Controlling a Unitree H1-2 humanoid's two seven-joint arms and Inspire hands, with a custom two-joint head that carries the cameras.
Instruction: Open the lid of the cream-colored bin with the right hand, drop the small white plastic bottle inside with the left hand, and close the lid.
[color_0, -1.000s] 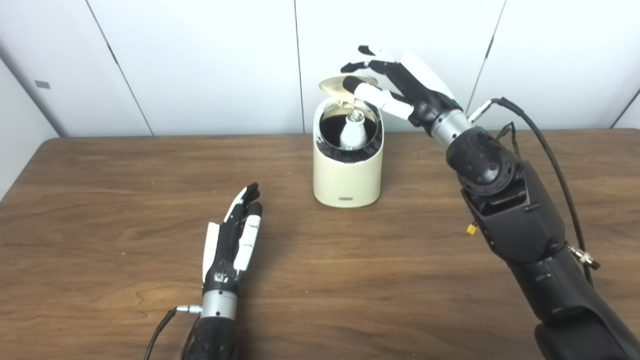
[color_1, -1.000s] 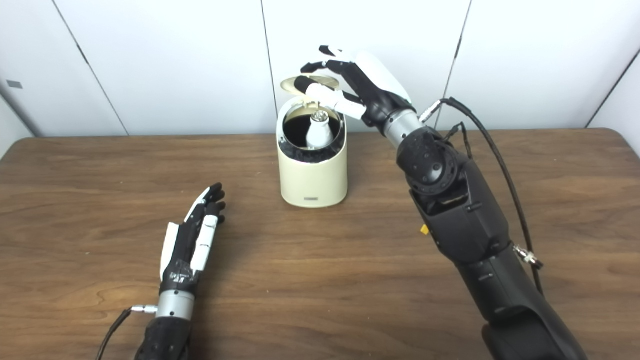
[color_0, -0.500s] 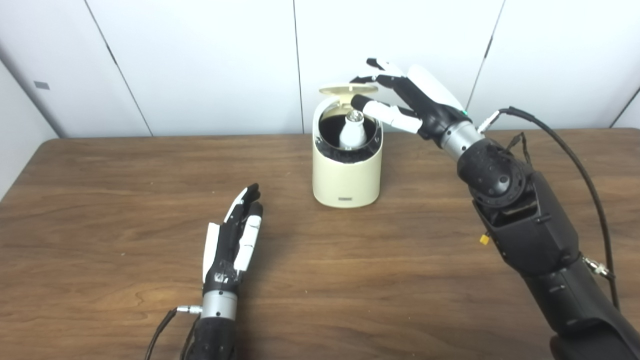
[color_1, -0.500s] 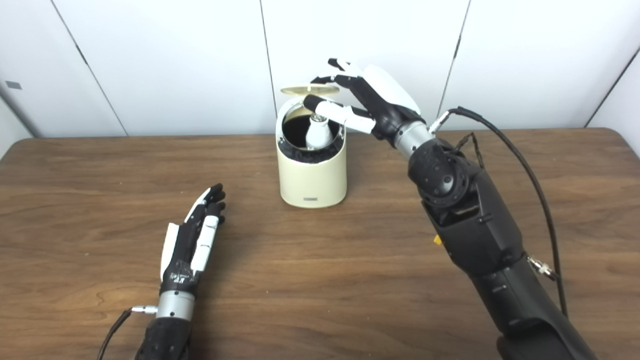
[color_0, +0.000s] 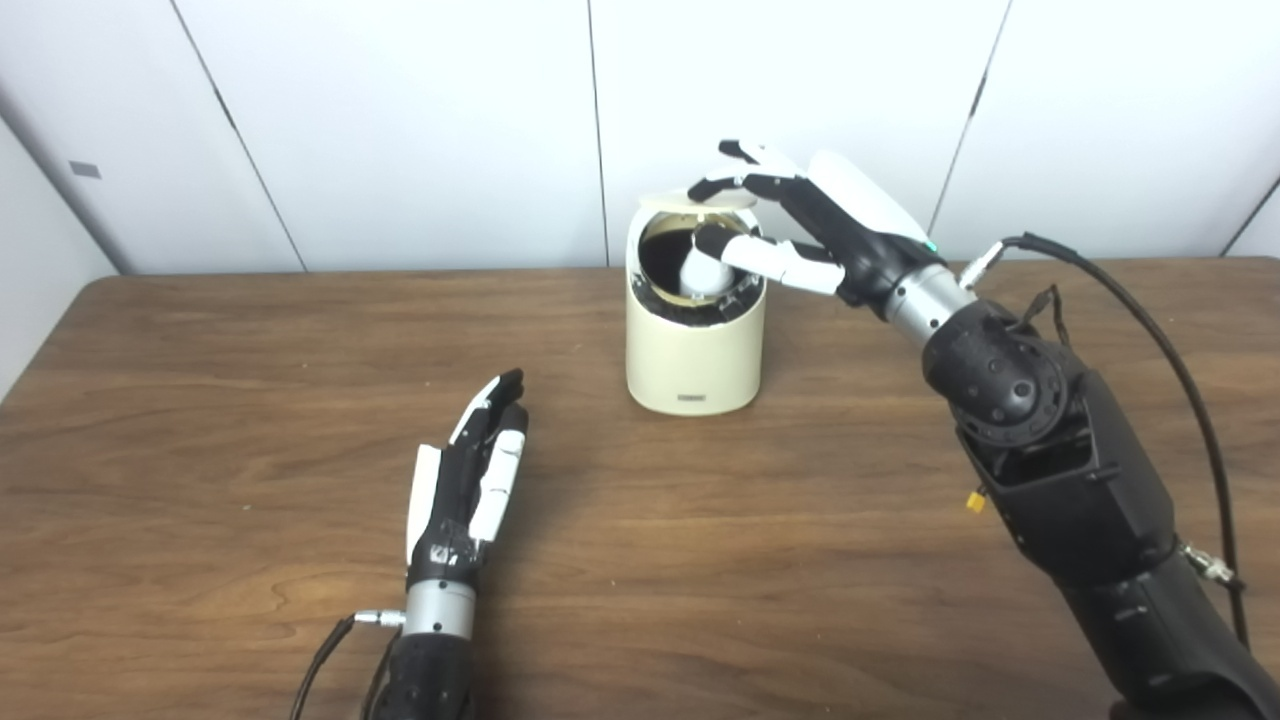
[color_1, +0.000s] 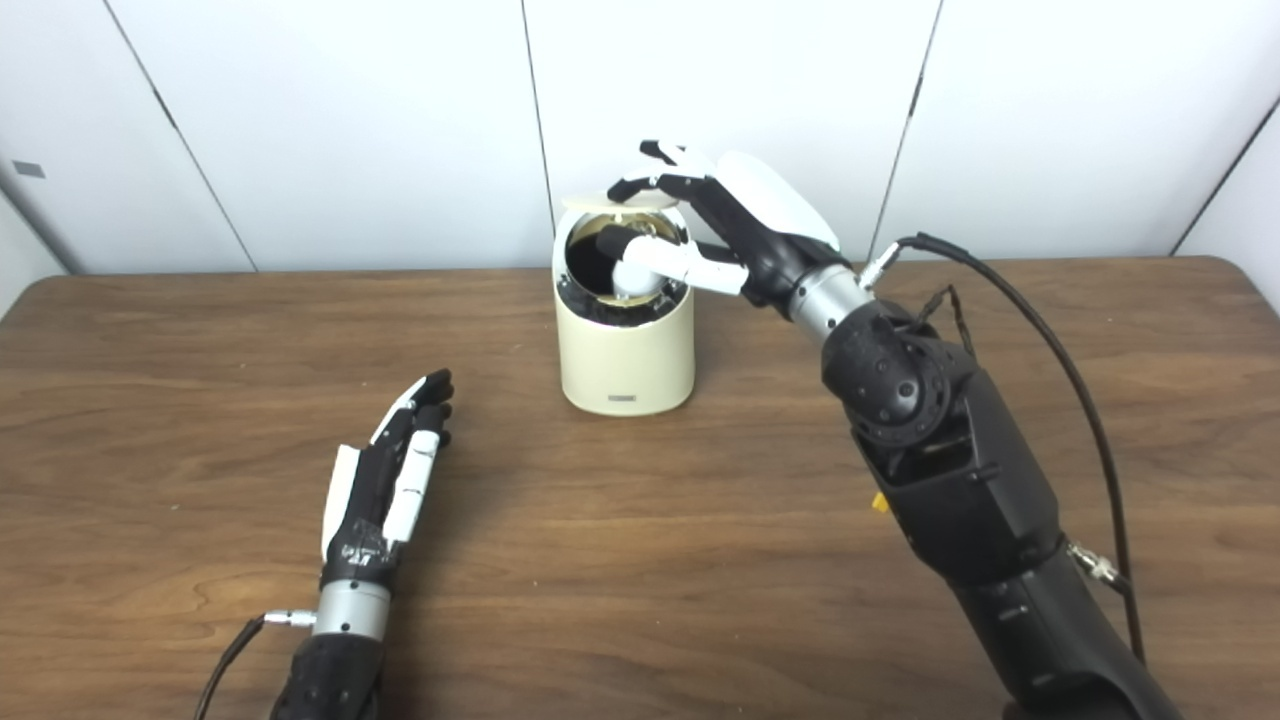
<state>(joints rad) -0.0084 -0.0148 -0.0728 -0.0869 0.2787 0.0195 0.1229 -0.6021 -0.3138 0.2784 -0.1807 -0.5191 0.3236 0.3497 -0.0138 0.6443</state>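
**Lid lowered over the bin**

Lowered since a second ago, the lid (color_0: 708, 201) now sits nearly flat above the cream bin (color_0: 694, 350) at the table's (color_0: 200, 380) far centre. Inside stands the white bottle (color_0: 702, 274). My right hand (color_0: 800, 215) pushes the lid down; my left hand (color_0: 470, 480) hovers upright, fingers together, near left.

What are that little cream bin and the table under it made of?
The cream bin looks like smooth moulded plastic: even colour, rounded edges, a soft sheen. Its lid looks like the same thin plastic. The table shows brown wood grain, though whether solid wood or a printed laminate can't be told.
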